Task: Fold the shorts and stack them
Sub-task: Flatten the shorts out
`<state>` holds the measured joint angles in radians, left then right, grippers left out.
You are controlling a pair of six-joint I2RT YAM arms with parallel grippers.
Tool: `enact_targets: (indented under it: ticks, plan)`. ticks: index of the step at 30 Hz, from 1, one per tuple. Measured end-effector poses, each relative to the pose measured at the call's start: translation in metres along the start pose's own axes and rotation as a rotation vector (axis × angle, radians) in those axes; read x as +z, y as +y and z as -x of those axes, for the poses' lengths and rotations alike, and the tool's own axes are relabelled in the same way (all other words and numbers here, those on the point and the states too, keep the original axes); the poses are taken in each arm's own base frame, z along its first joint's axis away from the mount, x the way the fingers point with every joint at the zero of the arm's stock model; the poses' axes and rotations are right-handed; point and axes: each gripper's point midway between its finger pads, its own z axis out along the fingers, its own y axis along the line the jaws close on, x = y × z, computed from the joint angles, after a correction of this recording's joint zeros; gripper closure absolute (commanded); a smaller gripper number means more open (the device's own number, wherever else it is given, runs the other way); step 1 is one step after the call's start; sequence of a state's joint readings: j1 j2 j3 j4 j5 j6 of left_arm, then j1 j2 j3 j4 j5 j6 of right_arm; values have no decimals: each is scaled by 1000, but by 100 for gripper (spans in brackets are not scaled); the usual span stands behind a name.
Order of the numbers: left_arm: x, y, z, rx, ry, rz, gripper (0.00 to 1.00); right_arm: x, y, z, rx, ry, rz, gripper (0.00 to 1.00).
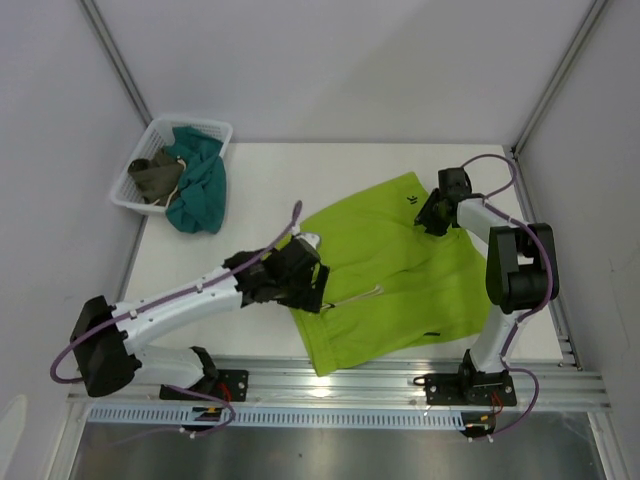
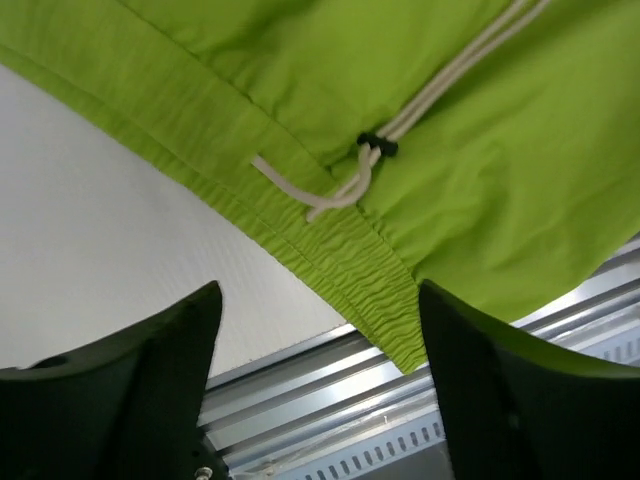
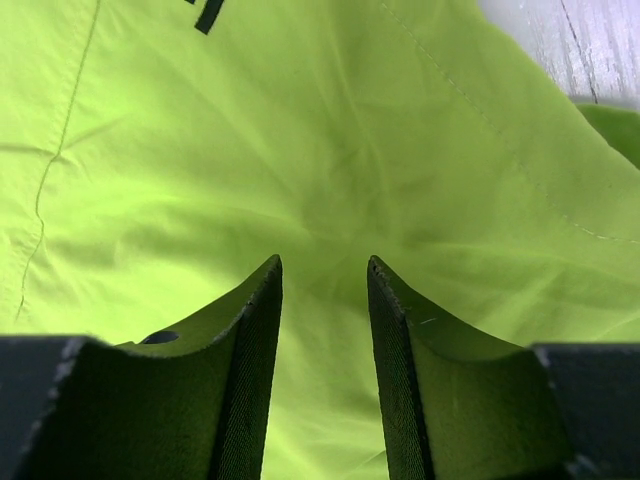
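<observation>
Within grey walls (image 1: pixel 320 60), the shorts (image 1: pixel 400 270) lie on a white table (image 1: pixel 260 175).

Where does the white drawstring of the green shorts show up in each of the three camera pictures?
Top external: the drawstring is a thin pale line just below the picture's centre, on the shorts.
Left wrist: mid-picture, looped below a black stopper, cords running to the upper right.
Right wrist: not in it; only green cloth and a black logo at the top edge.
Shared landmark: the lime-green cloth of the shorts shows in all three.
</observation>
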<state>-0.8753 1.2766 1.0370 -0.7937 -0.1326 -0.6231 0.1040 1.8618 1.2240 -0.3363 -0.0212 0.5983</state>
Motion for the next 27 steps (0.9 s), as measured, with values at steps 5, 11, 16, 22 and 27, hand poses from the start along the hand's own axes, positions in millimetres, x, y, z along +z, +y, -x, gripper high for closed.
enact_targets:
  ticks: [5, 11, 16, 22, 27]
  plan:
    - [13, -10, -57, 248, 54, 8, 5, -1, 3, 4, -1, -9, 6, 56]
    - [5, -36, -89, 538, 24, -99, 4, -2, 5, 7, -5, -13, 9, 57]
    - [-12, -64, -93, 676, -44, -233, 3, -2, 4, 6, -8, -12, 8, 57]
    - [-8, -86, -116, 834, -7, -283, 7, -2, 3, 7, -5, -12, 6, 55]
    - [6, -86, -141, 929, 75, -281, 8, -2, -1, 10, 1, -15, 3, 55]
